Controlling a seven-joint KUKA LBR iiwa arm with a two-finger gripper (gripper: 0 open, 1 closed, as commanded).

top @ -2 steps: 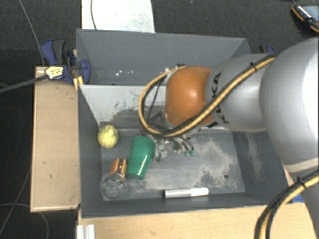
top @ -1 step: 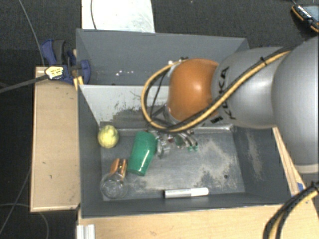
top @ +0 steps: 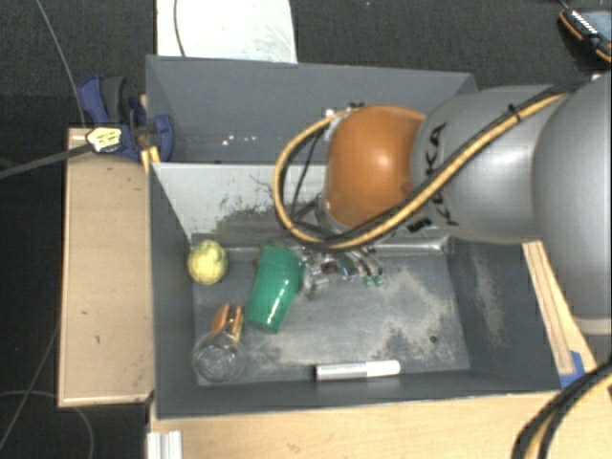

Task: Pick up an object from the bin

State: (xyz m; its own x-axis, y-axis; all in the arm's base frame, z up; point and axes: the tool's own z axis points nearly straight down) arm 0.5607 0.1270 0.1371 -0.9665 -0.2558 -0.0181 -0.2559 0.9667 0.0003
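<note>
You can read one word here: the black brand lettering (top: 432, 151) "KUKA" on the grey arm (top: 516, 180). It runs slantwise down the casing, just right of the orange cover (top: 373, 161). A yellow-and-black cable (top: 516, 113) crosses in front of the letters and hides part of them.

The bin (top: 421, 325) holds a yellow ball (top: 207, 262), green cup (top: 273, 288), clear jar (top: 216, 360) and marker (top: 358, 370).
</note>
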